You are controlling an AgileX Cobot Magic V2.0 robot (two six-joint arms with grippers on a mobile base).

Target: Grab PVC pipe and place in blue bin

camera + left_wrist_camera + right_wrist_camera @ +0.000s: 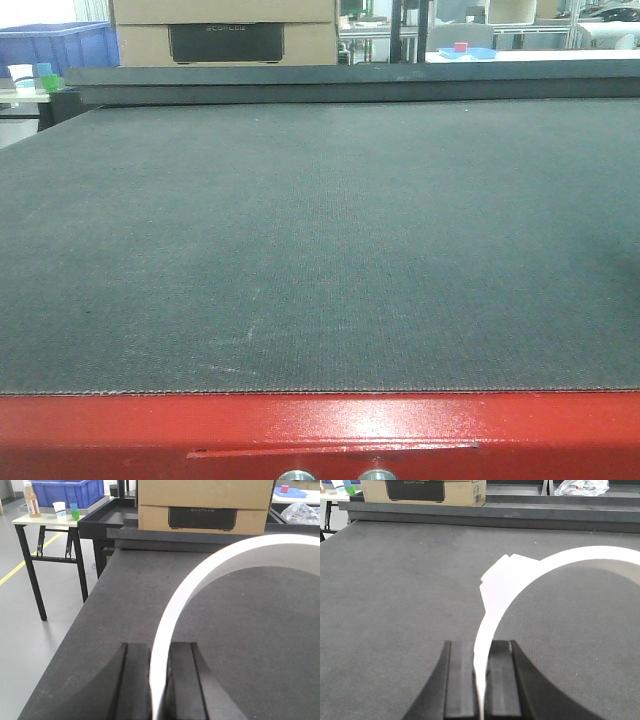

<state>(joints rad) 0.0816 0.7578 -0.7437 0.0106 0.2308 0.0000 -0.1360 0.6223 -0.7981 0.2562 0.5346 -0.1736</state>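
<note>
My left gripper (160,647) is shut on the thin wall of a white curved PVC pipe piece (200,575), which arcs up and to the right over the dark mat. My right gripper (481,645) is shut on the wall of a white curved PVC piece (505,585) with a stepped block on its outer side. The blue bin (65,491) stands on a side table at the far left, and it also shows in the front view (55,45). Neither gripper nor any pipe shows in the front view.
A dark mat covers the work table (320,250), which has a red front edge (320,430). A cardboard box (205,505) stands at the table's far end. The folding side table (45,525) holds a bottle and cups beside the bin. The table's left edge drops to the floor.
</note>
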